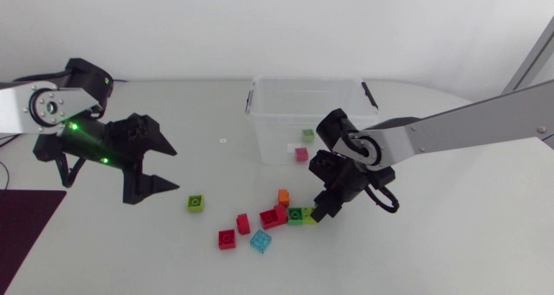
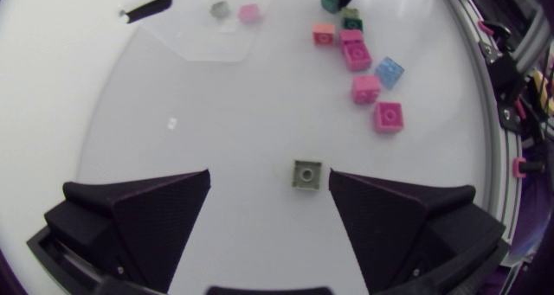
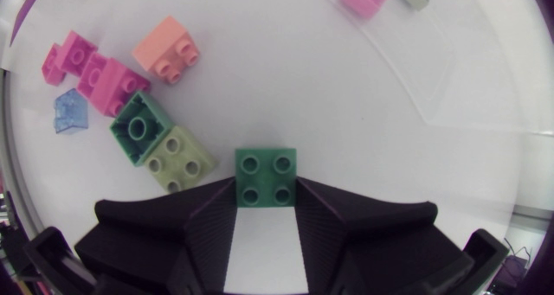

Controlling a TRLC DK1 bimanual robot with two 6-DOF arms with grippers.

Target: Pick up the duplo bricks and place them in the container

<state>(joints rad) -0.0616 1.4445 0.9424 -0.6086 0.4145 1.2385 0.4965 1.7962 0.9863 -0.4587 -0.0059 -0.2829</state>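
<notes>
My right gripper (image 3: 266, 200) is shut on a dark green four-stud brick (image 3: 266, 176), low over the table in front of the clear container (image 1: 260, 113). Beside it lie a dark green brick (image 3: 138, 128), a lime brick (image 3: 179, 161), an orange one (image 3: 169, 48), pink ones (image 3: 112, 79) and a light blue one (image 3: 71, 112). In the head view this right gripper (image 1: 325, 210) stands at the right end of the brick cluster. My left gripper (image 1: 173, 169) is open at the left, and a lone lime brick (image 2: 306, 175) lies just ahead between its fingers.
Inside the container lie a pink brick (image 1: 301, 154) and a green brick (image 1: 308, 135). Red bricks (image 1: 243, 223) and a light blue brick (image 1: 260, 240) lie scattered in front of it. A dark mat (image 1: 22, 230) covers the near left corner.
</notes>
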